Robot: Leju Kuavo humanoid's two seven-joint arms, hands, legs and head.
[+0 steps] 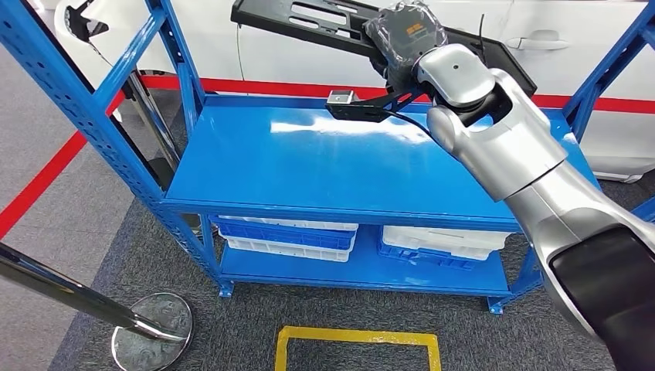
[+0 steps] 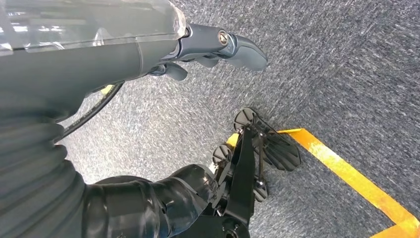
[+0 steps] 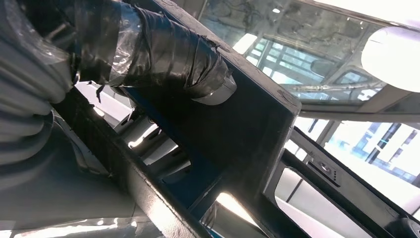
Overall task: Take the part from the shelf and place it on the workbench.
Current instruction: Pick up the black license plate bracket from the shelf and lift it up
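One black part held up over the blue shelf

Two tiers make up the blue metal shelf [image 1: 332, 166] straight ahead: a broad, glossy top deck and a lower deck beneath it. Behind it stands a white car with a red band across the view of it, and red tape crosses the grey carpet on the left.

Next in size is the robot's silver right arm [image 1: 510, 147], reaching in from the lower right and rising over the right half of the top deck. At its end the right hand [image 1: 405, 42], wrapped in clear plastic film, grips the part [image 1: 309, 19], a long flat black panel with cut-out slots. The panel hangs in the air above the back of the shelf, apart from the deck and tilted down toward the right. From the wrist, the hand's film-covered thumb [image 3: 163, 54] presses against the panel's black frame.

White and blue plastic bins [image 1: 290, 232] sit side by side on the lower deck.

A chrome stanchion base [image 1: 153, 331] stands on the carpet at the lower left, and a yellow floor marking [image 1: 357, 344] lies in front of the shelf.

The left hand [image 2: 208, 49] hangs over the carpet, fingers loosely apart, holding nothing.
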